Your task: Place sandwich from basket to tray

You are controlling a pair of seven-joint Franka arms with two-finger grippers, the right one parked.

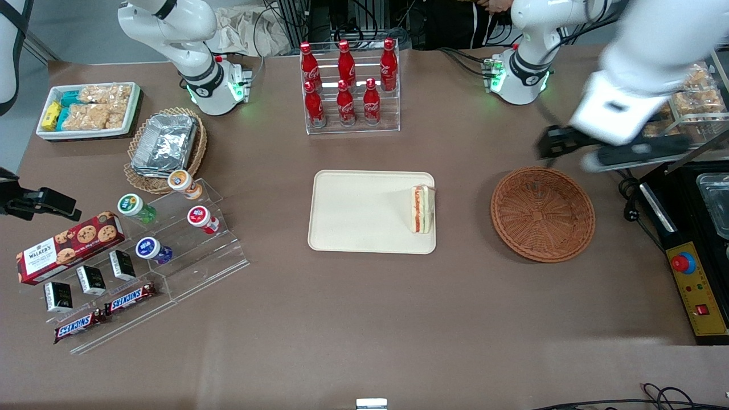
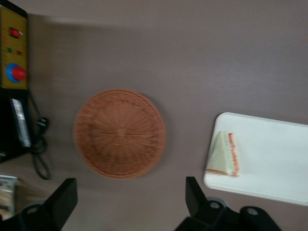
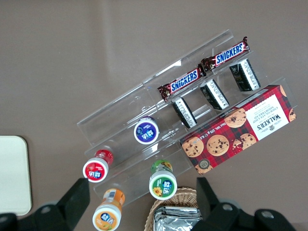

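The sandwich (image 1: pixel 422 209) is a white wedge with orange-red and green layers. It lies on the cream tray (image 1: pixel 359 210), at the tray's edge nearest the basket. The round reddish-brown wicker basket (image 1: pixel 542 213) is empty. My left gripper (image 1: pixel 569 151) hangs in the air above the table, farther from the front camera than the basket and apart from it. It is wide open and empty. The left wrist view shows the gripper (image 2: pixel 130 197) with black fingers (image 2: pixel 65 197) spread wide, the basket (image 2: pixel 119 133), the sandwich (image 2: pixel 224 154) and the tray (image 2: pixel 274 154).
A rack of red cola bottles (image 1: pixel 348 85) stands farther from the camera than the tray. A yellow control box with a red button (image 1: pixel 692 279) and a black appliance sit at the working arm's end. An acrylic stand with jars (image 1: pixel 171 228) and snacks lies toward the parked arm's end.
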